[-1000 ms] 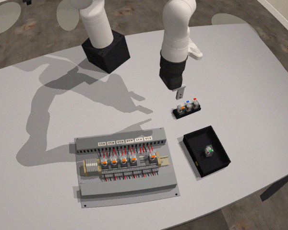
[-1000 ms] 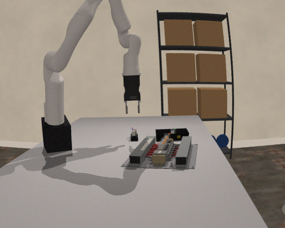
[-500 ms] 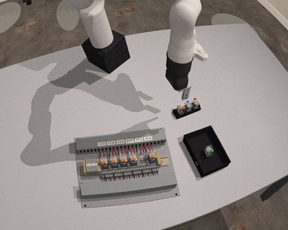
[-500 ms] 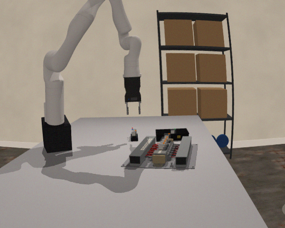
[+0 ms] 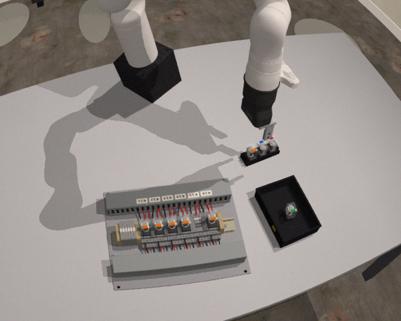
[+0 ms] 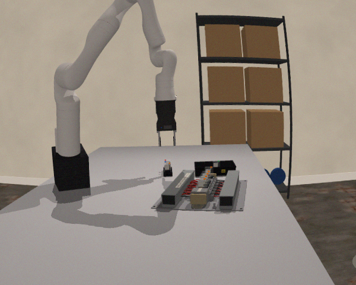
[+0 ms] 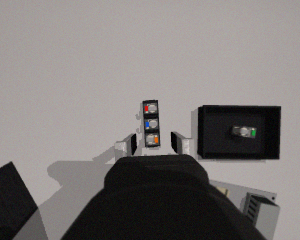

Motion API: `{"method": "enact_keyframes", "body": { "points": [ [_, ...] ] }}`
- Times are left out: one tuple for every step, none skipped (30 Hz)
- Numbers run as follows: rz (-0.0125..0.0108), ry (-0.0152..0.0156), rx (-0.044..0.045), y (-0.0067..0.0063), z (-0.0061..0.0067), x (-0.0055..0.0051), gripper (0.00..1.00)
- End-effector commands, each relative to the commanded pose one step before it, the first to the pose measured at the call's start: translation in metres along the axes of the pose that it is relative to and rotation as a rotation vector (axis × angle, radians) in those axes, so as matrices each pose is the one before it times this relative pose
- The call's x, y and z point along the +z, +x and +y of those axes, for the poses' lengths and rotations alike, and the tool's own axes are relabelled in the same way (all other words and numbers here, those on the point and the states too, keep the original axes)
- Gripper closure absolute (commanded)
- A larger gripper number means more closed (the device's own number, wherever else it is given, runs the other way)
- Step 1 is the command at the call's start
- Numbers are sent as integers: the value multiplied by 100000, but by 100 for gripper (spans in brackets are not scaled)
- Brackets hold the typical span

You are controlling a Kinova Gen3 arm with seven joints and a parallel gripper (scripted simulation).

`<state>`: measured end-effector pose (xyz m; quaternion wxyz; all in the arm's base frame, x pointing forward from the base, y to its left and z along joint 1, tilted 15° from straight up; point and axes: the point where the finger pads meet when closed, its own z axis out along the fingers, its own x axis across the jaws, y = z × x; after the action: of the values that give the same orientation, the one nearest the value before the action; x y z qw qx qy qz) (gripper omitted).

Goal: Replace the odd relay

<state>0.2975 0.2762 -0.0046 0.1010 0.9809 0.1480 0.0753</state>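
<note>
My gripper (image 5: pixel 269 131) is open and empty, well above the spare holder (image 5: pixel 260 152). The holder is a small black block with three spare relays: orange button (image 7: pixel 151 140), blue button (image 7: pixel 150 124) and red button (image 7: pixel 150 108). In the wrist view my fingers frame the orange-button end of the holder from above. The panel (image 5: pixel 174 235) holds a relay row (image 5: pixel 178 224) with orange buttons and one empty socket (image 5: pixel 196 223), second from the right. A relay with a green button (image 5: pixel 291 210) lies in the black tray (image 5: pixel 287 210).
The robot base (image 5: pixel 147 70) stands at the back of the table. The tray is right of the panel, near the table's right front edge. In the exterior view, a shelf with cardboard boxes (image 6: pixel 244 82) stands behind the table.
</note>
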Motion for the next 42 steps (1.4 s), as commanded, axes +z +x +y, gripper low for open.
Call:
{"method": "enact_keyframes", "body": {
  "points": [
    [-62, -126, -184, -64, -22, 89, 0],
    [-38, -62, -59, -26, 1, 43, 0],
    [-38, -62, -59, -26, 1, 43, 0],
    [-38, -62, -59, -26, 1, 43, 0],
    [-38, -62, -59, -26, 1, 43, 0],
    [-38, -62, -59, -26, 0, 43, 0],
    [-38, -62, -59, -26, 0, 43, 0],
    [-38, -62, -59, -26, 0, 43, 0],
    [-38, -62, -59, -26, 0, 43, 0],
    [0, 0, 0, 0, 0, 0, 0],
    [0, 0, 0, 0, 0, 0, 0],
    [113, 145, 87, 55, 26, -100, 0],
    [-8, -10, -7, -4, 40, -20, 0],
    [-8, -10, -7, -4, 40, -20, 0],
    [-8, -10, -7, -4, 40, -20, 0],
    [-8, -10, -7, -4, 40, -20, 0],
    [-8, -10, -7, -4, 40, -20, 0],
    [-8, -10, -7, -4, 40, -20, 0],
    [-8, -10, -7, -4, 40, -20, 0],
    [-8, -10, -7, -4, 40, -20, 0],
    [-8, -10, -7, -4, 40, -20, 0],
    [-8, -10, -7, -4, 40, -20, 0],
    [-8, -10, -7, -4, 40, -20, 0],
    [-8, -10, -7, -4, 40, -20, 0],
    [-8, -10, -7, -4, 40, -20, 0],
    [-8, -10, -7, -4, 40, -20, 0],
    [0, 0, 0, 0, 0, 0, 0],
    [0, 0, 0, 0, 0, 0, 0],
    [-55, -90, -90, -26, 5, 32, 0],
    [4, 6, 6, 5, 21, -21, 0],
    [4, 6, 6, 5, 21, -21, 0],
    [4, 6, 6, 5, 21, -21, 0],
    [4, 6, 6, 5, 21, -21, 0],
    [4, 6, 6, 5, 21, -21, 0],
    [4, 6, 6, 5, 21, -21, 0],
    [4, 6, 6, 5, 21, -21, 0],
    [4, 6, 6, 5, 21, -21, 0],
    [4, 6, 6, 5, 21, -21, 0],
    [4, 6, 6, 5, 21, -21, 0],
    [4, 6, 6, 5, 21, -21, 0],
    [4, 6, 6, 5, 21, -21, 0],
    [4, 6, 6, 5, 21, -21, 0]
  ]
}}
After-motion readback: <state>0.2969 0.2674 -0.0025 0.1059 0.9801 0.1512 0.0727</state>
